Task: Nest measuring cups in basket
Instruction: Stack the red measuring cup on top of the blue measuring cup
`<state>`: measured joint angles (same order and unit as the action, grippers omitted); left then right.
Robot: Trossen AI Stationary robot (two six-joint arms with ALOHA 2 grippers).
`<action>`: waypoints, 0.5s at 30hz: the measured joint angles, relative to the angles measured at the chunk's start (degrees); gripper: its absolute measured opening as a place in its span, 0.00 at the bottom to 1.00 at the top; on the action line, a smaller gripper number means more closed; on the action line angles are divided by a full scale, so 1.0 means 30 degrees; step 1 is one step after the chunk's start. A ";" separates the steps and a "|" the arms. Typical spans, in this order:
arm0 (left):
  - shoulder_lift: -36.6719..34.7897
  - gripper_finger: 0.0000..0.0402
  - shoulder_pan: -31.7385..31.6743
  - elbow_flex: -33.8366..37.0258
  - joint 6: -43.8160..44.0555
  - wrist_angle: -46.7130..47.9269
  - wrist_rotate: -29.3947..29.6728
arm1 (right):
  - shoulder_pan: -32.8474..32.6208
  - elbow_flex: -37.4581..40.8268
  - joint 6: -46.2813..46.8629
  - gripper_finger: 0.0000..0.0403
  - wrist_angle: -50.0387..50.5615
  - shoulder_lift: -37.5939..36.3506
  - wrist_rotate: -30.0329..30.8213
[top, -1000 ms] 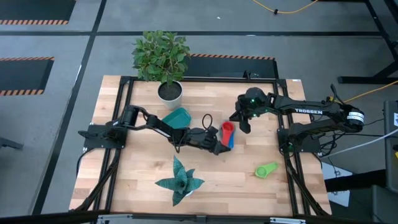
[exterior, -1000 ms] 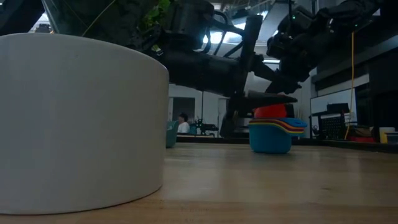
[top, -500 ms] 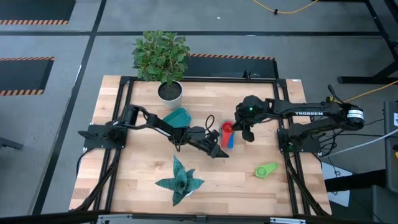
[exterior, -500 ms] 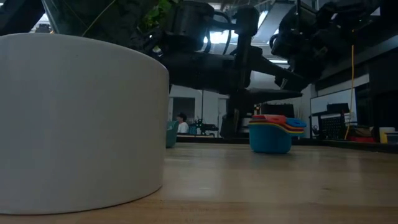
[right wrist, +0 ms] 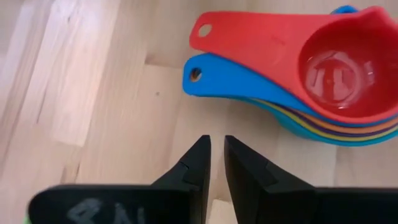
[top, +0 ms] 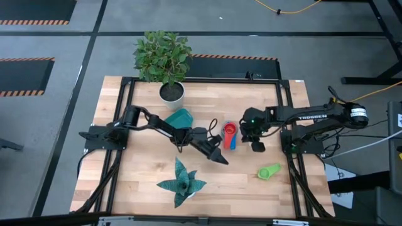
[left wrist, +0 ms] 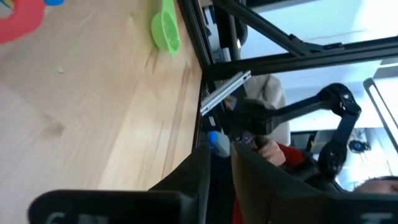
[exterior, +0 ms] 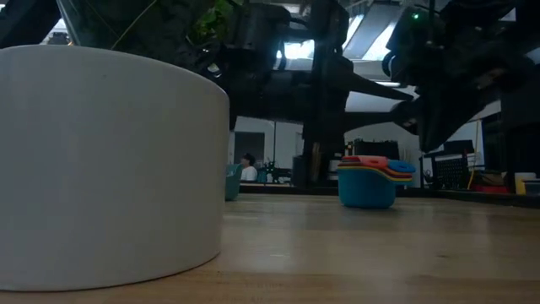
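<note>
Several measuring cups stand nested in one stack (top: 230, 135) on the table's middle, a light blue one at the bottom (exterior: 367, 192) and the red one (right wrist: 339, 68) on top, all handles to one side. The green cup (top: 269, 171) lies alone near the right front. The teal basket (top: 179, 118) rests tipped on the table left of the stack. My left gripper (top: 222, 159) hangs just near-left of the stack, slightly open, holding nothing. My right gripper (top: 257, 147) hovers right of the stack, slanting down, slightly open, beside the handles (right wrist: 205, 71) and apart from them.
A white plant pot (top: 171, 93) stands at the far edge. A teal artificial succulent (top: 182, 182) lies near the front edge, its white pot filling the low view's left. A black frame (top: 284, 113) borders the table. Bare wood lies between the stack and the green cup.
The red cup, raised and tilted over the stack a second ago, now sits level in it. My left gripper has turned and swung away from the stack toward the near edge. My right gripper has come from the far side of the stack toward the near edge, sinking a little.
</note>
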<state>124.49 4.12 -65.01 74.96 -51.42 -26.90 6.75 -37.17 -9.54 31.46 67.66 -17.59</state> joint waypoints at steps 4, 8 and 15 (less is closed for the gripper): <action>-0.0174 0.10 0.0541 0.0015 0.0015 0.0036 0.1356 | -0.0126 0.0000 0.0000 0.13 0.0038 0.0000 0.0013; -0.0945 0.04 0.1025 -0.0281 -0.0316 0.0001 0.2110 | -0.0126 0.0000 0.0010 0.13 0.0000 0.0007 0.0478; -0.2746 0.00 0.1147 -0.0565 -0.2264 0.1301 0.3074 | -0.0123 0.0000 0.0114 0.13 -0.0068 0.0007 0.1499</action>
<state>116.25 7.56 -66.71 68.17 -47.51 -17.68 6.38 -37.17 -9.20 31.26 67.68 -13.10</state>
